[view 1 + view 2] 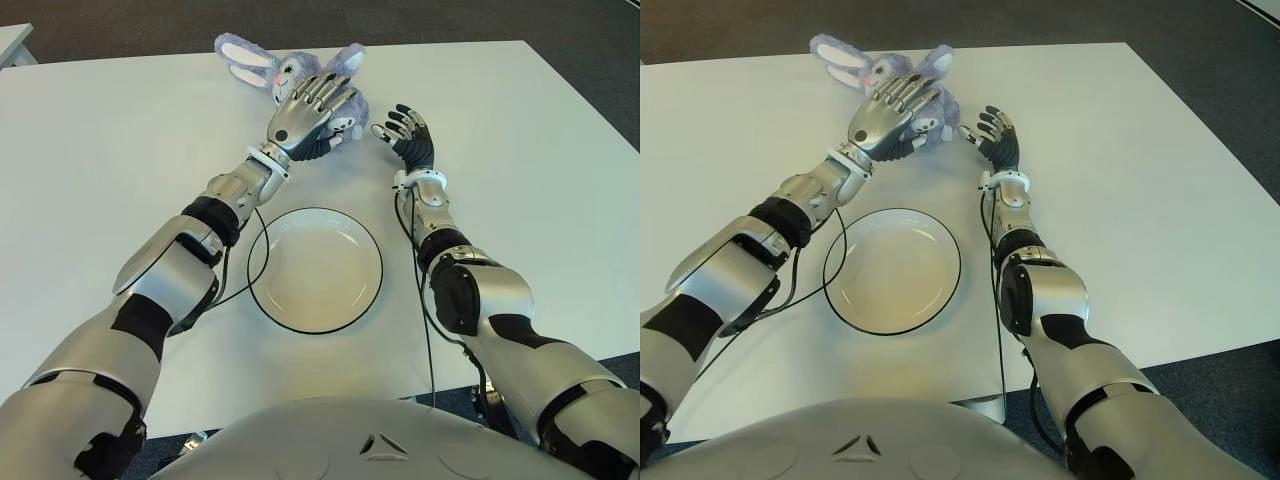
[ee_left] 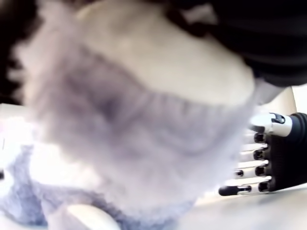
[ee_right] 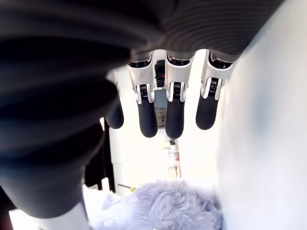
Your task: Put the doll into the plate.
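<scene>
The doll, a grey-purple plush rabbit with long white-lined ears, lies on the white table at the far middle. My left hand sits on top of its body with the fingers stretched out over the fur; the doll fills the left wrist view. My right hand stands just right of the doll, open, palm toward it, holding nothing. In the right wrist view its fingers hang straight with the doll beyond them. The white plate with a dark rim lies nearer me, between my forearms.
Thin black cables run along both forearms; the left one curves beside the plate's left rim. The table's far edge runs just behind the doll, with dark floor beyond it.
</scene>
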Controlling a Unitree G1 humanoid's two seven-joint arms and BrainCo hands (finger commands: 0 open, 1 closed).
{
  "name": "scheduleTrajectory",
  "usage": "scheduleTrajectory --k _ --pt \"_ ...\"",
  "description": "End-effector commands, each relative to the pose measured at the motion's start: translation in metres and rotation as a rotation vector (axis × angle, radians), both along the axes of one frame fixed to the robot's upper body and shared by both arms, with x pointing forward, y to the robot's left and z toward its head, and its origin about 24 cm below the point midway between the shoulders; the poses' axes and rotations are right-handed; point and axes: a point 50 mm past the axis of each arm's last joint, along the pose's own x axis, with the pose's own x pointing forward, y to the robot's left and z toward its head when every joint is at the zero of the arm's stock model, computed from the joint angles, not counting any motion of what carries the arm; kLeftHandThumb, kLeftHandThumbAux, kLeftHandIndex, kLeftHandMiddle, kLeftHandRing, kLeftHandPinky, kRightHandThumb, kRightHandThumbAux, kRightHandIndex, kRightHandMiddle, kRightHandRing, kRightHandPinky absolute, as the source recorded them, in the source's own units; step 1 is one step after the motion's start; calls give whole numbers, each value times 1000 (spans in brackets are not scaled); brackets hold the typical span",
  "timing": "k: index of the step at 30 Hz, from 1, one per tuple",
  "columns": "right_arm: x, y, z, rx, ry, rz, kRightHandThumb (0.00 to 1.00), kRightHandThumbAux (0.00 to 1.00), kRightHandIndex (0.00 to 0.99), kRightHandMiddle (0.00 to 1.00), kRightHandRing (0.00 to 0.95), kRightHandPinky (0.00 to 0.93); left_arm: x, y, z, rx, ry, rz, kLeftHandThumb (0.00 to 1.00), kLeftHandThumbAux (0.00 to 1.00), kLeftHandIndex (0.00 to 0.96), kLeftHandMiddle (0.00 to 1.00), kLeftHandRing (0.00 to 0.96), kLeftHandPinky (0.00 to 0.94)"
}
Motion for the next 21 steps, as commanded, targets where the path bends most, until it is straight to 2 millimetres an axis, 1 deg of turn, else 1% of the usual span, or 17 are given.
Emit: scheduleTrajectory --k 1,8,12,19,21 --pt "-5 3 -13 17 56 -1 102 841 163 213 203 204 1 3 -2 60 -41 16 622 326 0 0 0 10" --pt "-5 3 -13 18 55 -2 116 849 162 211 202 207 2 3 -1 111 -88 21 590 345 0 0 0 0" --pt "-5 3 -13 18 54 -5 134 848 162 214 207 215 2 3 0 147 -136 26 544 362 0 0 0 0" --pt "-4 2 -12 14 54 -7 140 842 159 204 207 218 2 2 1 152 -160 17 517 378 0 0 0 0" --pt "-4 2 -12 14 54 -8 142 846 159 206 205 214 2 2 1 150 -162 12 506 395 0 0 0 0"
